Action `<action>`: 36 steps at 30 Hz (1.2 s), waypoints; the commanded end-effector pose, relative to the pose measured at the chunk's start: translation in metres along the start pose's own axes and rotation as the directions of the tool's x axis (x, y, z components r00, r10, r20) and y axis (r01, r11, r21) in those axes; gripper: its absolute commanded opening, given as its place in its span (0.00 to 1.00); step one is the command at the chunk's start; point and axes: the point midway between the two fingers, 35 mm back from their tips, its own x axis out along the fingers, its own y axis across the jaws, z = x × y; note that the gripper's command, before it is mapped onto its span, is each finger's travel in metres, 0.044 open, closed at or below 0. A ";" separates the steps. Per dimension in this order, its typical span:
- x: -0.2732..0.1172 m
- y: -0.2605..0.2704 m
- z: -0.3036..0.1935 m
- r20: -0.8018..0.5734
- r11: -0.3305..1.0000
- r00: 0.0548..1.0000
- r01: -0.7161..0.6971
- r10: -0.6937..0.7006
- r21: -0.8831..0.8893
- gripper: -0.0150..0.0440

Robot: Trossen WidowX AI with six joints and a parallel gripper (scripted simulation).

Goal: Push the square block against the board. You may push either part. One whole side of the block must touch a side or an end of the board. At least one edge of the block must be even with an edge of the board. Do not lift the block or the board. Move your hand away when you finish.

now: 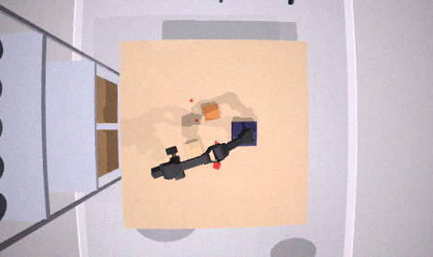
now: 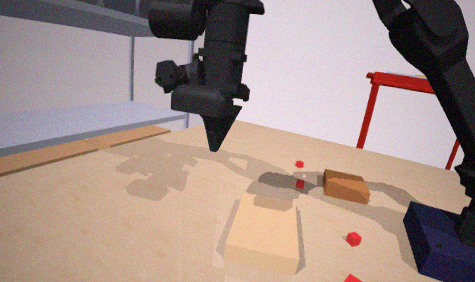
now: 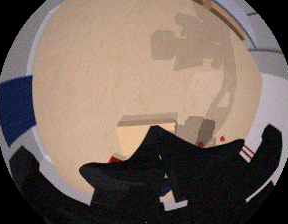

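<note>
An orange block (image 1: 214, 109) (image 2: 346, 187), square from above, lies on the table. A pale tan flat piece (image 1: 192, 148) (image 2: 263, 230) (image 3: 135, 137), which looks like the board, lies apart from it, nearer in the exterior view. The arm hides part of the board in the top view. My gripper (image 2: 214, 149) (image 3: 153, 128) is shut and empty. It points down and hangs above the table, left of and higher than the board in the exterior view. In the top view its fingertips are hidden under the wrist.
Small red cubes lie on the table (image 1: 280, 191), two (image 2: 299, 164) (image 2: 300, 184) between board and block, and others (image 2: 353, 239) (image 2: 352, 278) toward the dark blue base (image 1: 236, 140) (image 2: 429, 245). A shelf unit (image 1: 70, 128) (image 2: 87, 125) stands beyond the left edge.
</note>
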 end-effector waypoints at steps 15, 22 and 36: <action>-0.001 0.001 -0.001 -0.006 1.000 1.000 -0.005 0.005 -0.004 0.25; -0.001 0.001 -0.001 -0.006 1.000 1.000 -0.005 0.005 -0.004 0.25; -0.001 -0.077 -0.035 -0.020 1.000 1.000 0.008 -0.008 0.018 0.25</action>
